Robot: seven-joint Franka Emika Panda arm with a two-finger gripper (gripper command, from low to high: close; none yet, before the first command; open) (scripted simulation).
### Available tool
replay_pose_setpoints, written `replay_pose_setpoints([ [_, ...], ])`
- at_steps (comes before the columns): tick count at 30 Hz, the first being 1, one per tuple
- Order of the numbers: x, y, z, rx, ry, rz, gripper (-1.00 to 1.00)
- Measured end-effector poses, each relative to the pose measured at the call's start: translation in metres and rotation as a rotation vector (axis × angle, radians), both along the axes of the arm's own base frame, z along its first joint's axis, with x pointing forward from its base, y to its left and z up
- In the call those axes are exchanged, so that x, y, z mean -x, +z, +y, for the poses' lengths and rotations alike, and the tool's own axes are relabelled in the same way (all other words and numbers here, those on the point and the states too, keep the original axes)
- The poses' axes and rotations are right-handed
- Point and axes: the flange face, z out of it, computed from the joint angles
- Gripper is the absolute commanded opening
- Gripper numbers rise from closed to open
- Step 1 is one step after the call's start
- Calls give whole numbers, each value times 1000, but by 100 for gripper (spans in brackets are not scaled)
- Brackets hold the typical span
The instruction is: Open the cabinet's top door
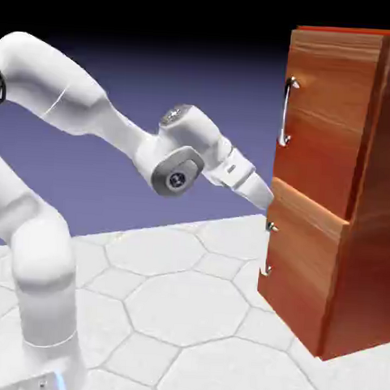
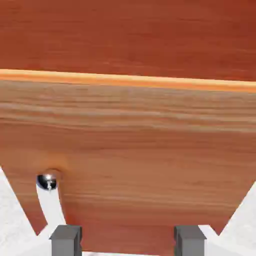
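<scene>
Claw point(image 2: 128, 241): mine, fingers spread, nothing between; at lower panel point(image 1: 304, 258), near its handle point(image 1: 266, 250). Top door point(image 1: 326, 125): above claw. Its bar handle point(image 1: 286, 112): upright, higher than claw. Coming move, my judgement: upward.

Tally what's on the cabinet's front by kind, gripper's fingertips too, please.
Wood-grain doors: 2 (top door, lower door)
Silver handles: 2 (upper handle, lower handle)
Grey fingertips: 2, standing apart
Total: 6
</scene>
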Motion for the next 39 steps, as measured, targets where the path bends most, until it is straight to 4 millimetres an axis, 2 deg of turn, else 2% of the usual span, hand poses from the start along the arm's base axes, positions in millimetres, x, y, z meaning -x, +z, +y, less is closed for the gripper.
replay_pose_setpoints([
  [5,17,48,-19,-60,-103,-90,0],
  [10,39,89,-27,-113,-179,-185,0],
  [15,62,124,-23,-153,-228,-283,0],
  [21,82,153,-5,-179,-253,-401,0],
  [26,90,167,20,-179,-249,-494,0],
  [30,89,171,43,-165,-231,-560,0],
  [34,79,167,67,-140,-204,-617,0],
  [39,55,153,92,-94,-159,-673,0],
])
